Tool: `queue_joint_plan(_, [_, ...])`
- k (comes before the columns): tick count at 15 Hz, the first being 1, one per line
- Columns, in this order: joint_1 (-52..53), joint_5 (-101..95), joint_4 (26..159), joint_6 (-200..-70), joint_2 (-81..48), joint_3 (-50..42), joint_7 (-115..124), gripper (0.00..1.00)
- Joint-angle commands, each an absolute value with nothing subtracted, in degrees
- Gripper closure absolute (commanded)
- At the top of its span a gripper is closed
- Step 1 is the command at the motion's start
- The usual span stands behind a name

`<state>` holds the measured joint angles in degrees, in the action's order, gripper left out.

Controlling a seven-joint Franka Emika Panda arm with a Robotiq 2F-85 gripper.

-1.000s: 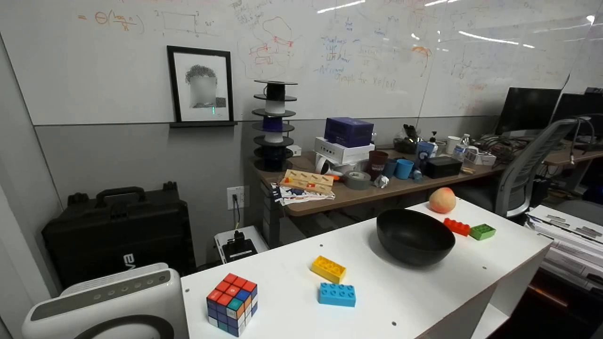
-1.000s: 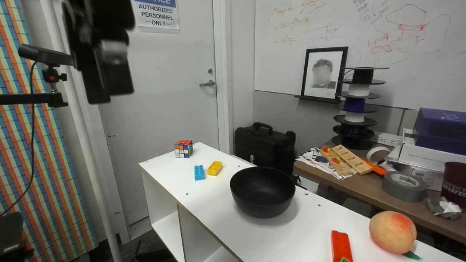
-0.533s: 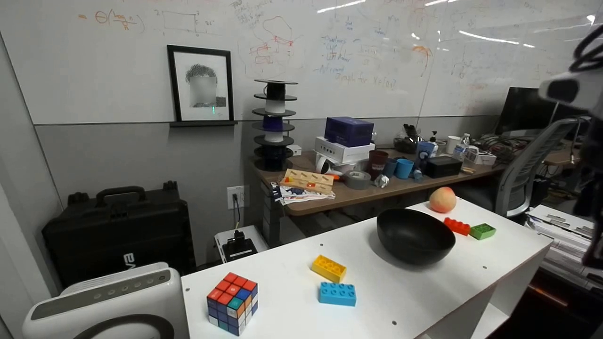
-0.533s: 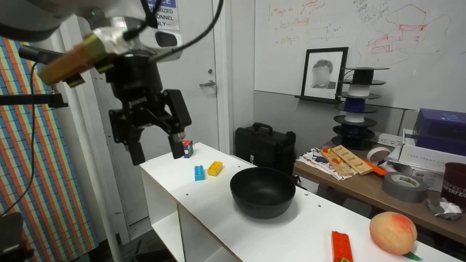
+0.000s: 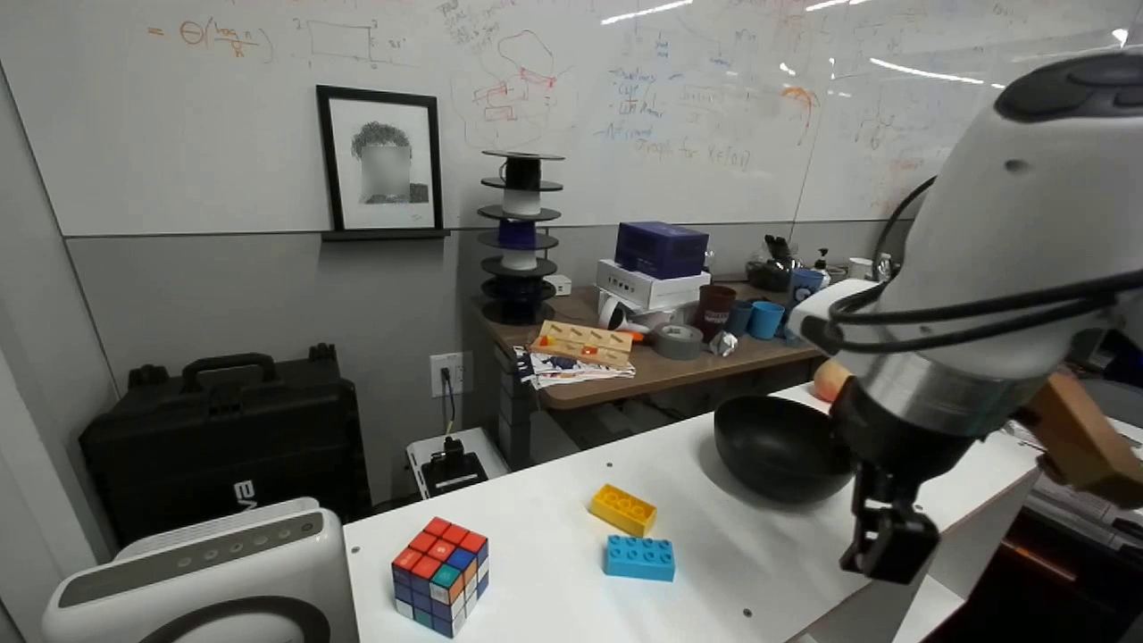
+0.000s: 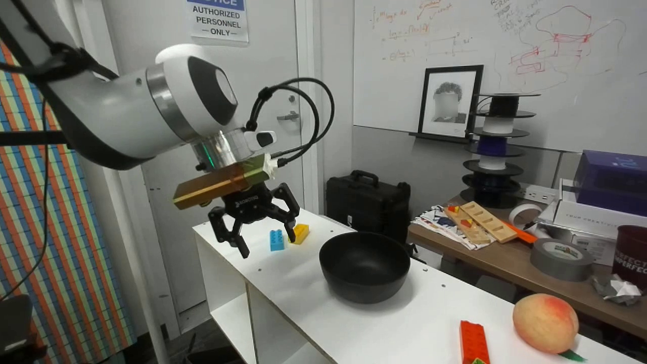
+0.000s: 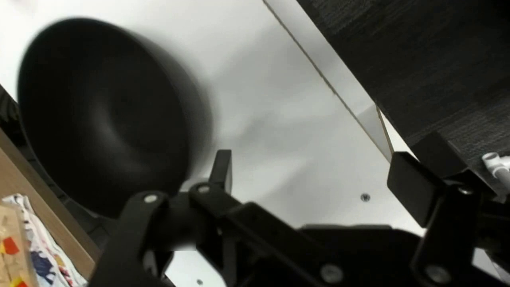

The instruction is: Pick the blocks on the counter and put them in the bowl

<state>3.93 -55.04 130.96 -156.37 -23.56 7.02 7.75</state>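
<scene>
The black bowl [image 5: 772, 455] stands on the white counter [image 5: 527, 536]; it also shows in the other views [image 6: 364, 285] [image 7: 107, 119]. It looks empty. The yellow block [image 5: 622, 510] and the blue block [image 5: 639, 558] lie close together beside it; both show in an exterior view [image 6: 300, 233] [image 6: 276, 240]. The red block [image 6: 474, 341] and a sliver of the green block [image 6: 479, 361] lie past the bowl, hidden by the arm from the opposite camera. My gripper [image 6: 268, 240] is open and empty above the counter, near its edge. In the wrist view the gripper [image 7: 318, 175] has its fingers wide apart.
A puzzle cube [image 5: 441, 576] sits at one counter end. A peach-like ball [image 6: 546, 323] lies near the red block. A cluttered wooden desk [image 5: 571, 388] runs along the counter's back. A white appliance [image 5: 205, 580] stands beside the cube's end.
The arm has swung into view and come down over the counter, beside the bowl and near the blue and yellow blocks. The gripper stays open. The blocks and bowl have not moved.
</scene>
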Motion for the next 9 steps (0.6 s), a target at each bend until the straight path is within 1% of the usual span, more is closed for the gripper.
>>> queue_joint_plan(1, [5.38, -54.94, 121.78, -161.89, -33.38, 8.65, 7.62, 0.0])
queue_joint_plan(8, [3.75, -52.11, 109.96, -165.77, -44.03, 14.37, 3.83, 0.0])
queue_joint_plan(9, [6.4, -47.85, 109.14, -166.91, -44.58, 11.92, 0.91, 0.0])
